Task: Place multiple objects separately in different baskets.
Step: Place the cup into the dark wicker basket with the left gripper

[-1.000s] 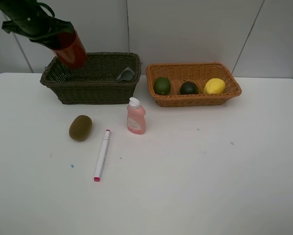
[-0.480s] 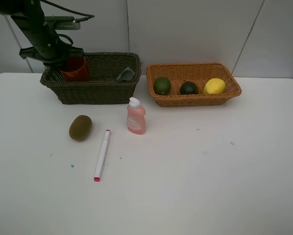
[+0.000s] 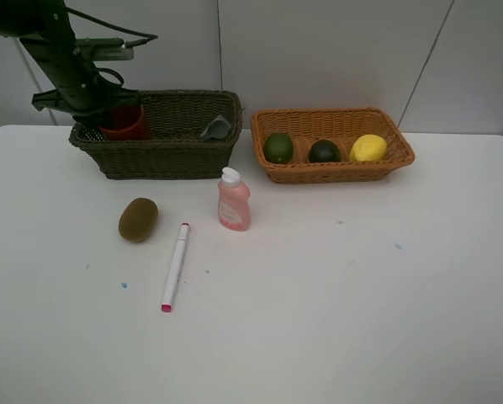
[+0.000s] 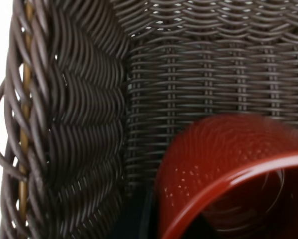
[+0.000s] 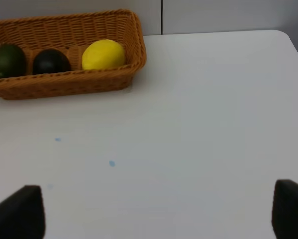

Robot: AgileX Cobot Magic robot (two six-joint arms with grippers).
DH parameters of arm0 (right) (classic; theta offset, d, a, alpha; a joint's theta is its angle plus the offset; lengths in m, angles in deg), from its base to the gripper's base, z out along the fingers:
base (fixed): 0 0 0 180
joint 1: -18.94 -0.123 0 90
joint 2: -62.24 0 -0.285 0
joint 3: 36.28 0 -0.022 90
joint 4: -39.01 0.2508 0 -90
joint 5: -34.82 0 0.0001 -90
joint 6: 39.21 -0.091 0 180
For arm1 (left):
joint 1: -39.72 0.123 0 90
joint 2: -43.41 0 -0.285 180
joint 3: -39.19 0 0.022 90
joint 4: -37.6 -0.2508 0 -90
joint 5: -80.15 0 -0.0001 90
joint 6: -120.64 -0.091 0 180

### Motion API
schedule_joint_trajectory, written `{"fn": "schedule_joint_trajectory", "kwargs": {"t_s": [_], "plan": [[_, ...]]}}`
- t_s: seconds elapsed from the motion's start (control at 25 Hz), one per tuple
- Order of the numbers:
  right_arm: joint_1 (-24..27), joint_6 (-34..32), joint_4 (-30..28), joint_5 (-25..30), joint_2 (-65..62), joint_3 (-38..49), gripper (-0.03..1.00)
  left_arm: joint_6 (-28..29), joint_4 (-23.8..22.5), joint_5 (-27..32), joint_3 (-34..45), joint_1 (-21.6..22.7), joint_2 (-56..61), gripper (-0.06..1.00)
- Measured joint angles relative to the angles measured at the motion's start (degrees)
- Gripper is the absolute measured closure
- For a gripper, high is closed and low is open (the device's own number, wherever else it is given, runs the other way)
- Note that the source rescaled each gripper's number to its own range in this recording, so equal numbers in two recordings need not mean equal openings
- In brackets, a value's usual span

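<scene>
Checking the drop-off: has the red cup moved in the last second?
Yes. The red cup dropped from above the dark basket's rim to inside its left end.

Two baskets point(image 3: 163, 160) point(image 3: 336, 172), four fruits point(image 3: 138, 219) point(image 3: 277, 147) point(image 3: 324, 151) point(image 3: 368, 148), four other objects point(image 3: 127, 124) point(image 3: 218, 128) point(image 3: 234, 202) point(image 3: 175, 266)

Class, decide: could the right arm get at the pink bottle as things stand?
Probably yes: the pink bottle stands upright on open table, nothing crowding it, and the right end effector is open.

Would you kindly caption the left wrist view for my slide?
Red plastic cup inside the dark olive-brown woven wicker basket, near its corner.
</scene>
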Motion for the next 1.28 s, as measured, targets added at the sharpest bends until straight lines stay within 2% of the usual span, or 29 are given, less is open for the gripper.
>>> {"fn": "schedule_joint_trajectory", "kwargs": {"t_s": [0.36, 0.44, 0.48, 0.56, 0.64, 0.72, 0.76, 0.88, 1.28], "plan": [[0.00, 0.00, 0.00, 0.00, 0.00, 0.00, -0.02, -0.05, 0.21, -0.76, 0.00, 0.00, 0.00, 0.94], [0.00, 0.00, 0.00, 0.00, 0.00, 0.00, -0.02, -0.05, 1.09, -1.20, 0.00, 0.00, -0.04, 0.90], [0.00, 0.00, 0.00, 0.00, 0.00, 0.00, -0.02, -0.05, 1.31, -1.55, 0.00, 0.00, -0.04, 0.83], [0.00, 0.00, 0.00, 0.00, 0.00, 0.00, -0.02, -0.05, 1.73, -1.95, -0.11, 0.00, -0.04, 0.59], [0.00, 0.00, 0.00, 0.00, 0.00, 0.00, -0.02, -0.05, 1.86, -2.00, -0.11, 0.00, -0.04, 0.23], [0.00, 0.00, 0.00, 0.00, 0.00, 0.00, -0.02, -0.05, 1.96, -2.01, -0.11, 0.00, -0.04, 0.04], [0.00, 0.00, 0.00, 0.00, 0.00, 0.00, -0.02, -0.05, 1.96, -2.01, -0.11, 0.00, -0.04, -0.01], [0.00, 0.00, 0.00, 0.00, 0.00, 0.00, -0.02, -0.05, 2.14, -1.84, -0.11, 0.00, -0.04, -0.05], [0.00, 0.00, 0.00, 0.00, 0.00, 0.00, -0.02, -0.05, 2.14, -0.93, -0.11, 0.00, 4.10, -0.05]]}}
